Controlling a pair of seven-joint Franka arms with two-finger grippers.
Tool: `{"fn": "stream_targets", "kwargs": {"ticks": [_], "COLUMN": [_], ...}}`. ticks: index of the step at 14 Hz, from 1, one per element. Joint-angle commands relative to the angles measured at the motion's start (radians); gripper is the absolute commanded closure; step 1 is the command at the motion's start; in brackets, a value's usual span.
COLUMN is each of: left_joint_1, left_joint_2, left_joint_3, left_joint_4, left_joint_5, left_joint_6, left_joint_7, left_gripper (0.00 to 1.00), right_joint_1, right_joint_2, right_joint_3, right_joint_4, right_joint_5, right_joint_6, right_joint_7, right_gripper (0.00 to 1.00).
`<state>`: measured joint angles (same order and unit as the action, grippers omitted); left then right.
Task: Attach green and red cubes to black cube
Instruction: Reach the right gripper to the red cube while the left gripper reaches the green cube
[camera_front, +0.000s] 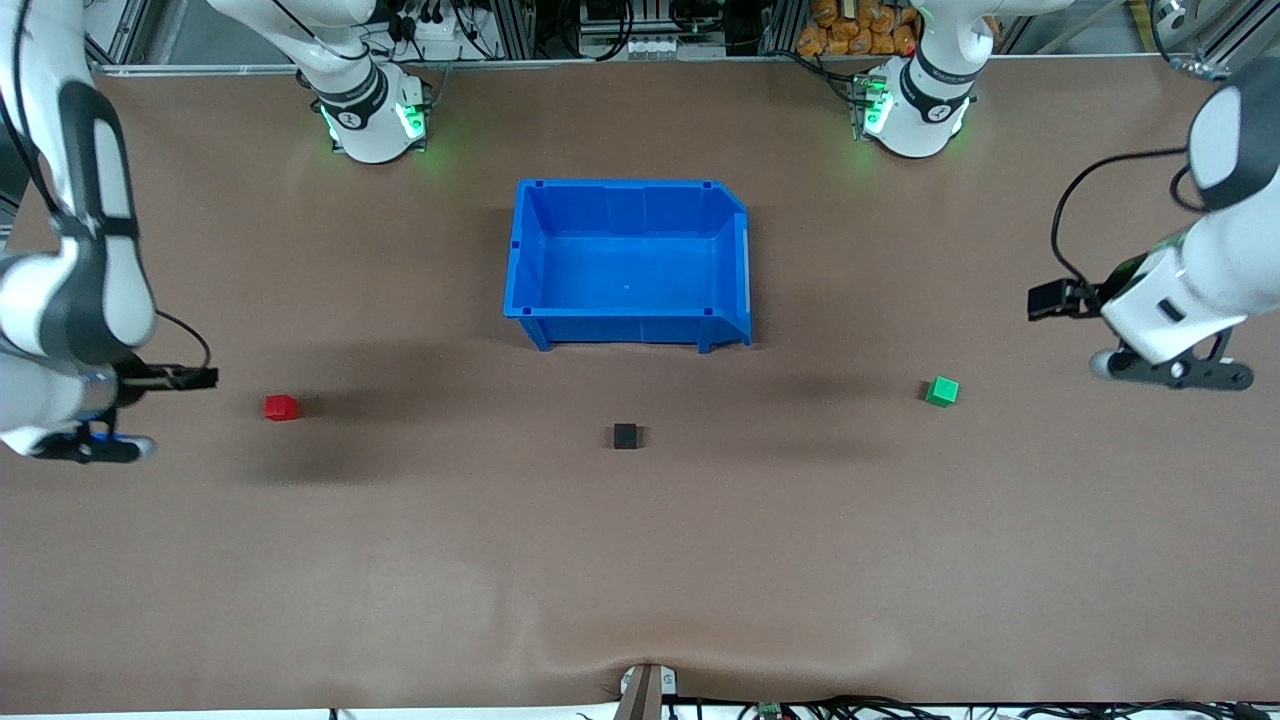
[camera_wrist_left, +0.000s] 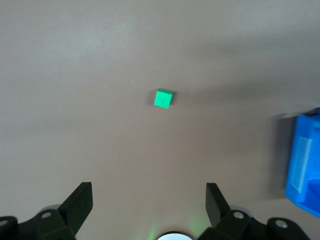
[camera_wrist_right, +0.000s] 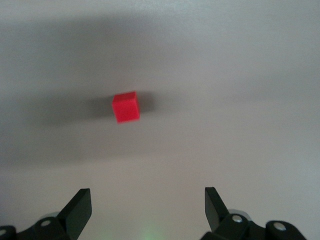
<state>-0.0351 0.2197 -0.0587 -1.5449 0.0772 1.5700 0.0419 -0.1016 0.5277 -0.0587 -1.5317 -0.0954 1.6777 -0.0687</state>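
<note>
Bare table (camera_front: 640, 560) surrounds the black cube (camera_front: 625, 435); red cube (camera_wrist_right: 125, 107) at nine o'clock, green cube (camera_wrist_left: 163, 99) at three. Both the left claw (camera_wrist_left: 148, 205) and the right claw (camera_wrist_right: 148, 209) hover wide open, empty.

You have open table (camera_front: 640, 560) around all three cubes: the red cube (camera_front: 281, 407) at middle left of the frame, the black cube (camera_front: 626, 436) at center, the green cube (camera_front: 941, 391) at middle right. Only the blue bin (camera_front: 630, 325) stands just above the black cube, blocking that side.
</note>
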Motion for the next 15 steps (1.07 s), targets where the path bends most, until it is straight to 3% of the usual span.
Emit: {"fn": "stream_targets", "kwargs": {"ticks": [1,9,12,15], "left_joint_1": [0.012,0.009,0.011,0.009], "left_joint_2": [0.064,0.243,0.248,0.251], "left_joint_3": [0.005,-0.004,-0.003,-0.003], "left_joint_4": [0.032,-0.095,-0.260,-0.407], "left_joint_5": [0.022,0.015,0.013,0.019], "left_joint_6": [0.019,0.309,0.534,0.767], "left_joint_7": [0.026,0.151,0.174,0.177], "left_gripper": [0.00,0.00,0.00,0.00], "right_joint_1": [-0.006,0.028,0.030,0.023], "right_joint_2": [0.061,0.176,0.190,0.204], "right_joint_3": [0.008,0.013,0.013,0.013], "right_joint_4": [-0.002,-0.034,-0.048,-0.067], "right_joint_5": [-0.003,-0.003,-0.003,-0.003], "right_joint_6": [0.062,0.204,0.226,0.275], "right_joint_7": [0.007,0.006,0.006,0.006], "right_gripper": [0.00,0.00,0.22,0.23]}}
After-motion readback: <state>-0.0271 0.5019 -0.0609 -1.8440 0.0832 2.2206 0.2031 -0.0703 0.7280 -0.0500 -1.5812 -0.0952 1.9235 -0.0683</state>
